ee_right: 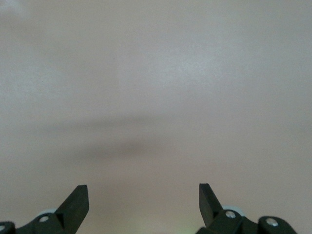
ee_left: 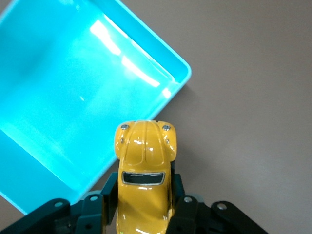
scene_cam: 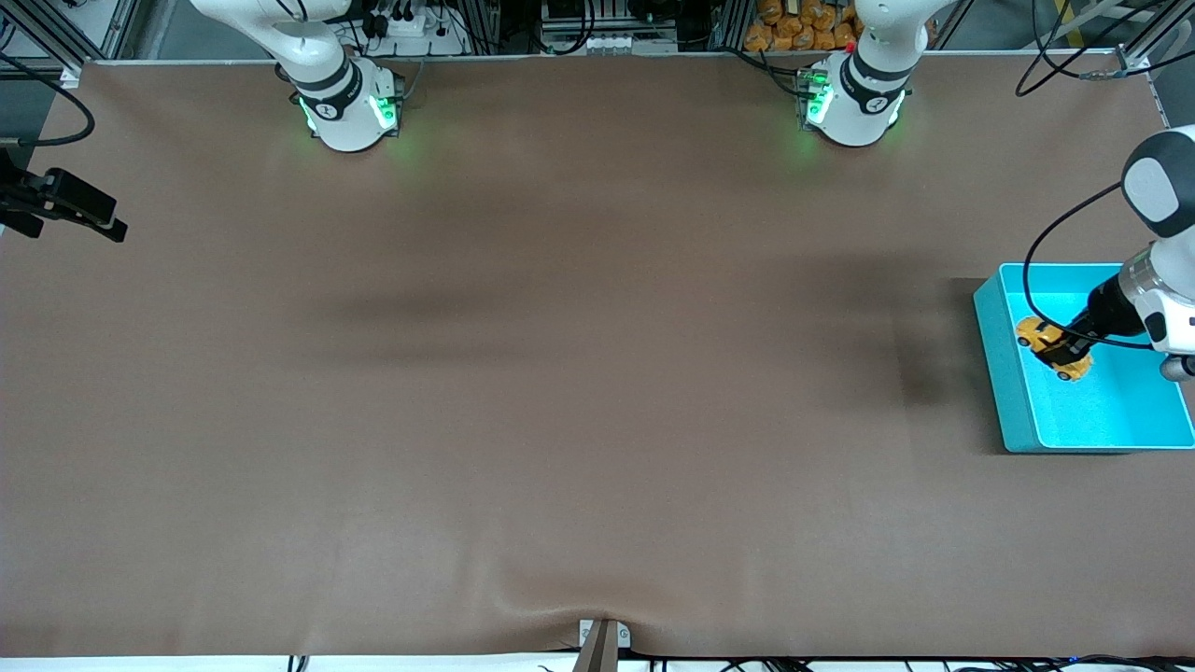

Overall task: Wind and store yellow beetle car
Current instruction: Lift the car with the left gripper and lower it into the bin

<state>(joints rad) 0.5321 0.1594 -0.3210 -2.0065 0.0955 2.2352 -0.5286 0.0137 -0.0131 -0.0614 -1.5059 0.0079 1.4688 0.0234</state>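
The left pincer (scene_cam: 1062, 347) grips the yellow beetle car (scene_cam: 1052, 347) over the teal bin (scene_cam: 994, 322) — just inside its rim, at the left arm's end. The right pincer (ee_right: 144, 201) gapes over bare bench (scene_cam: 560, 373) — waiting.

Setting: robotics lab. Two white arm bases (scene_cam: 350, 112) glowing green, standing on brown-covered table (scene_cam: 523, 392). Aluminium framing (scene_cam: 597, 23), cables (scene_cam: 1064, 65), power strip running along table edge. Right gripper open over table.
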